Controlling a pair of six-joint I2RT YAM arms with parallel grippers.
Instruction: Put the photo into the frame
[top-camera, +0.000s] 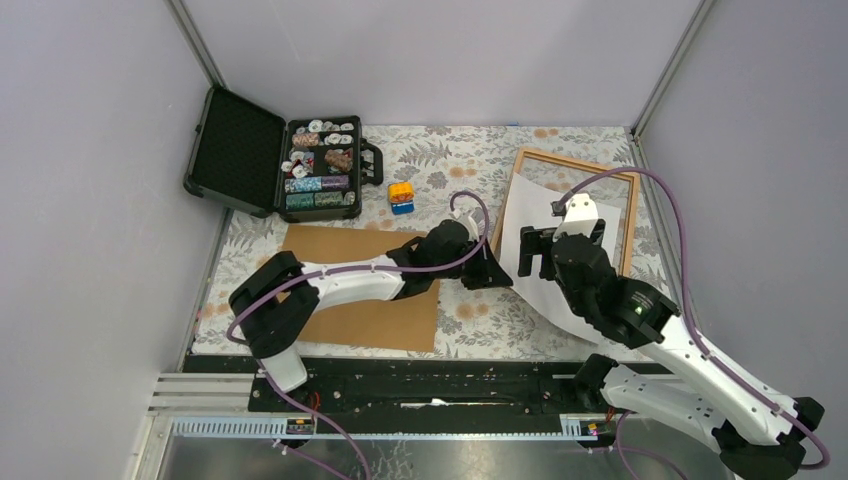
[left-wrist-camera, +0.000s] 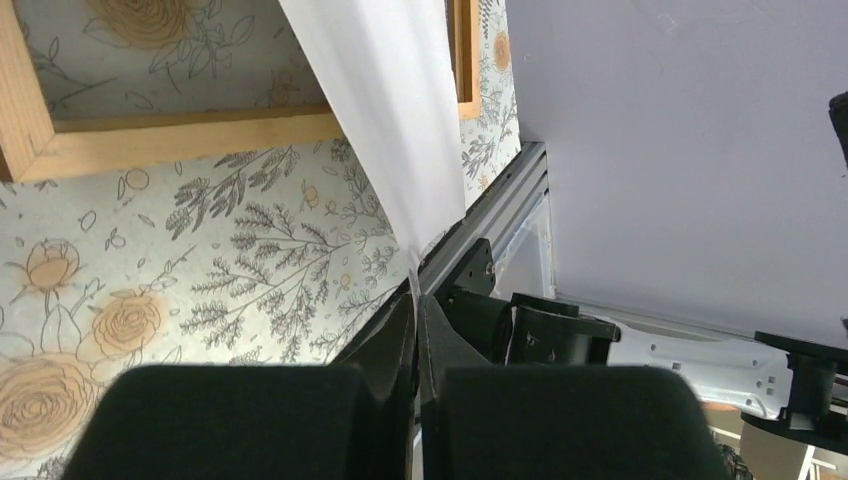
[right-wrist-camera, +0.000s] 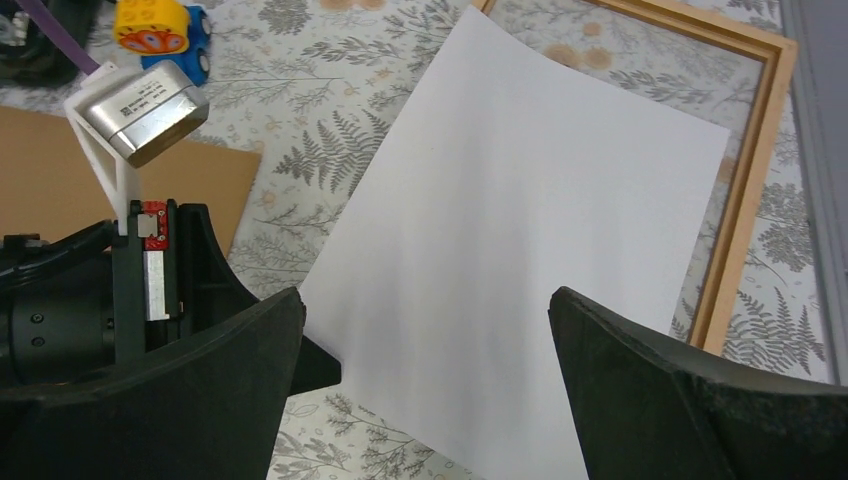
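Observation:
The photo (top-camera: 535, 205) shows only its plain white back, its far end lying over the left part of the light-brown wooden frame (top-camera: 628, 215) at the back right. My left gripper (top-camera: 500, 278) is shut on the photo's near-left edge, which it holds raised off the cloth. In the left wrist view the sheet (left-wrist-camera: 390, 110) runs down into the closed gripper (left-wrist-camera: 417, 300), with the frame (left-wrist-camera: 190, 130) behind. My right gripper (top-camera: 558, 245) hovers open above the photo. In the right wrist view the gripper (right-wrist-camera: 425, 300) straddles the sheet (right-wrist-camera: 540, 220) beside the frame (right-wrist-camera: 750, 170).
A plain brown backing board (top-camera: 365, 285) lies on the floral cloth under my left arm. An open black case of poker chips (top-camera: 320, 165) stands at the back left. A yellow toy (top-camera: 401, 195) sits beside it. Grey walls close in the sides and back.

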